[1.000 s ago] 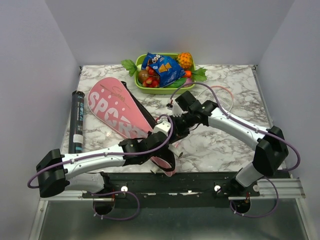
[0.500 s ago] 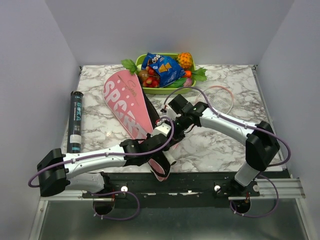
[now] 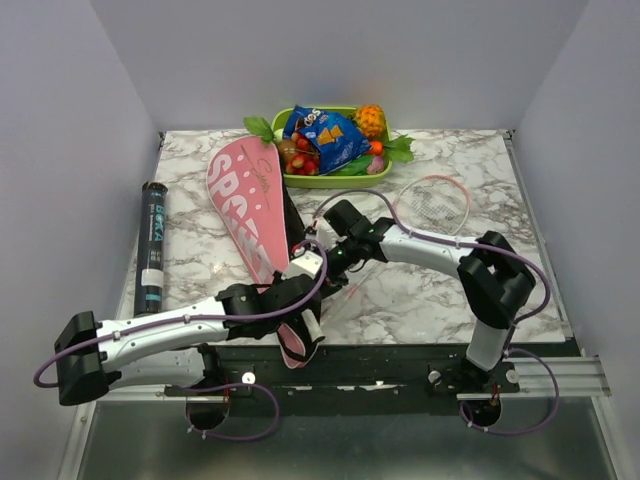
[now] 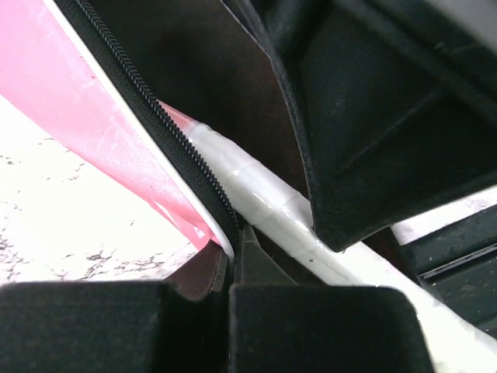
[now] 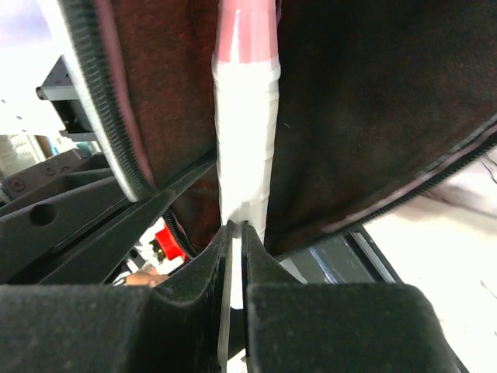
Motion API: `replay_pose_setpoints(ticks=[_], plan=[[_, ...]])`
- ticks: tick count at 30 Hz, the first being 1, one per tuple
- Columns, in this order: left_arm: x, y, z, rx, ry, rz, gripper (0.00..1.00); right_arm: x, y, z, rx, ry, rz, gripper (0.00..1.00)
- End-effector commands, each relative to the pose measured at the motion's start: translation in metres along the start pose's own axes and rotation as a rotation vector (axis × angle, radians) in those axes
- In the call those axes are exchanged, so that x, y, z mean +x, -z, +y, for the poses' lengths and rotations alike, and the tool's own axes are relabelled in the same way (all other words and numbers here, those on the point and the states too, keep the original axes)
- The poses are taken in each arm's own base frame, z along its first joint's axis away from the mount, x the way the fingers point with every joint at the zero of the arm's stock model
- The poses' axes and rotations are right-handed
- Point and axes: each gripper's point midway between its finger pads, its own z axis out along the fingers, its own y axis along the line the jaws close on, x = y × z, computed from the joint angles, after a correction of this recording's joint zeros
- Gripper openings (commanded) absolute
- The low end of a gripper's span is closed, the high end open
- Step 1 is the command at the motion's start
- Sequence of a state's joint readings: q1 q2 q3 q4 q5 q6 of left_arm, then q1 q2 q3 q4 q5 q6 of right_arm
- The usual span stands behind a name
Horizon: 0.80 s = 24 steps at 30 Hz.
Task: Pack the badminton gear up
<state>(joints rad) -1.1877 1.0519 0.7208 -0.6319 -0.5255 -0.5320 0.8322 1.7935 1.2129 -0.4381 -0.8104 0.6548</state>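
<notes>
— Pink cloth and dark lining are filling both wrist views. Where is the bag lying?
— The pink bag (image 3: 245, 200) is lying slantwise on the marble table (image 3: 430, 290), with its wide end toward the back and its narrow end reaching past the near edge. The left gripper (image 4: 231, 268) is clamping the zip edge (image 4: 155, 116).
— And the right gripper (image 5: 235, 233)?
— Its jaws are standing almost together partway along a white racket handle (image 5: 245, 140) inside the bag. I cannot tell whether they are pinching it.
— Which way is the handle running?
— Straight away from those fingertips, with the pink shaft (image 5: 247, 31) at the far end. The right arm is looking nearer for sliding it lengthwise.
— Other gear?
— A racket head (image 3: 432, 200) is lying behind that arm, and the black tube (image 3: 153, 245) is lying along the left edge.
</notes>
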Motion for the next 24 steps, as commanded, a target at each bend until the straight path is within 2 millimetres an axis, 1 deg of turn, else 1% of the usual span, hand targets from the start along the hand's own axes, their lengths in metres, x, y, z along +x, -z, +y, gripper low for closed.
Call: replay_pose_setpoints(ticks=[1,3,6,7,8,10,12,13,14,15,16,17,18,19,20,21,22,23,24], plan=[[-0.075,0.034,-0.054,0.285,0.132,-0.254,0.0,-0.023,-0.028,0.031,-0.179,0.139,-0.02,0.1],[-0.077,0.042,-0.061,0.343,0.133,-0.259,0.0,-0.026,-0.033,0.03,-0.183,0.14,-0.017,0.09],[-0.077,0.047,-0.068,0.386,0.158,-0.251,0.0,-0.032,-0.037,0.036,-0.195,0.147,-0.015,0.1],[-0.078,0.048,-0.07,0.399,0.165,-0.25,0.0,-0.032,-0.042,0.033,-0.188,0.138,-0.008,0.1],[-0.078,0.048,-0.071,0.404,0.172,-0.252,0.0,-0.034,-0.045,0.036,-0.188,0.141,-0.007,0.1],[-0.082,0.052,-0.073,0.42,0.191,-0.261,0.0,-0.035,-0.049,0.035,-0.18,0.134,-0.008,0.11],[-0.084,0.054,-0.07,0.413,0.201,-0.271,0.0,-0.037,-0.048,0.033,-0.161,0.138,-0.03,0.13],[-0.085,0.054,-0.069,0.408,0.202,-0.272,0.0,-0.038,-0.046,0.033,-0.152,0.146,-0.04,0.15],[-0.083,0.054,-0.068,0.402,0.203,-0.268,0.0,-0.04,-0.04,0.036,-0.145,0.162,-0.058,0.18],[-0.082,0.055,-0.066,0.396,0.208,-0.269,0.0,-0.042,-0.037,0.034,-0.111,0.171,-0.072,0.21],[-0.076,0.052,-0.063,0.386,0.212,-0.255,0.0,-0.045,-0.033,0.033,-0.092,0.173,-0.085,0.28],[-0.073,0.051,-0.062,0.379,0.218,-0.248,0.0,-0.05,-0.022,0.037,-0.075,0.185,-0.118,0.32],[-0.072,0.053,-0.059,0.38,0.232,-0.254,0.0,-0.054,-0.018,0.026,-0.011,0.171,-0.15,0.35],[-0.065,0.049,-0.055,0.362,0.244,-0.241,0.0,-0.057,-0.011,0.021,0.027,0.165,-0.178,0.43],[-0.062,0.049,-0.053,0.356,0.251,-0.239,0.0,-0.064,-0.002,0.015,0.067,0.153,-0.213,0.46],[-0.061,0.052,-0.049,0.355,0.266,-0.248,0.0,-0.069,0.013,0.005,0.152,0.145,-0.268,0.47],[-0.054,0.049,-0.044,0.336,0.268,-0.237,0.0,-0.073,0.022,-0.003,0.208,0.127,-0.302,0.49],[-0.051,0.049,-0.042,0.331,0.276,-0.234,0.0,-0.081,0.037,-0.014,0.265,0.101,-0.351,0.51],[-0.051,0.052,-0.038,0.331,0.288,-0.247,0.0,-0.084,0.056,-0.028,0.361,0.082,-0.405,0.52]])
